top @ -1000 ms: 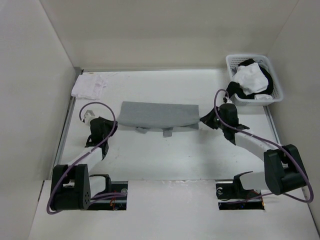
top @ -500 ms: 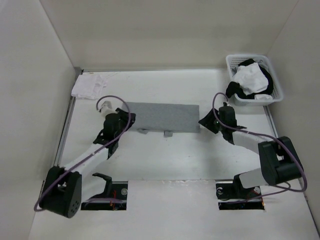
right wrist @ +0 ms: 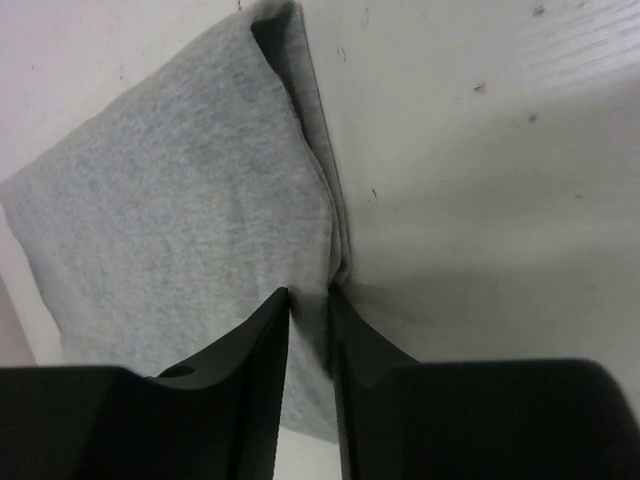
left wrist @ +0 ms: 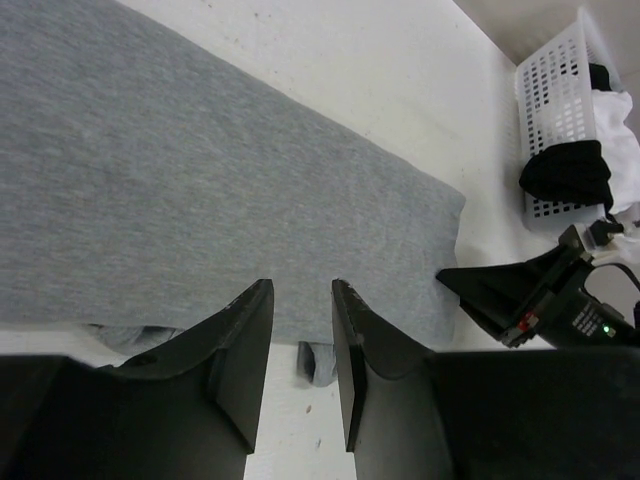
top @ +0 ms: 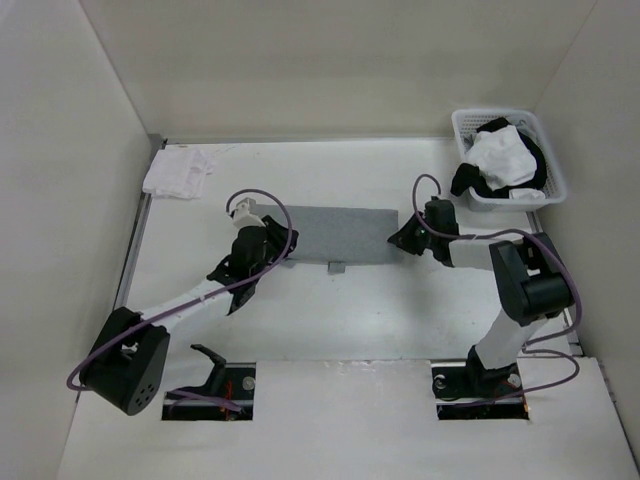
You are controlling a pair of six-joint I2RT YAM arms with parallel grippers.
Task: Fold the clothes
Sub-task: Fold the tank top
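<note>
Broadly, the flat white counter [top: 350, 310] carries everything, boxed in by plain pale walls. The plain mid-grey soft fabric garment [top: 340, 235] lies at the middle of the counter, folded into a long, flat rectangle with a fine knit texture. Two small grey flaps [top: 337, 266] poke out from under its near edge.

At the far right corner stands a white perforated plastic basket [top: 468, 135] holding a crumpled white garment [top: 500, 155] and a black garment [top: 465, 180] that droops over its left wall. A small white folded cloth [top: 180, 170], slightly rumpled, sits at the far left corner.

The left arm [top: 190, 300] reaches to the garment's left end. Its smooth black left jaws stand partly open over the near edge, with nothing between them. The right arm [top: 475, 250] meets the garment's right end. Its right jaws are a narrow slit apart at the layered fabric edge; whether they touch it I cannot tell.
</note>
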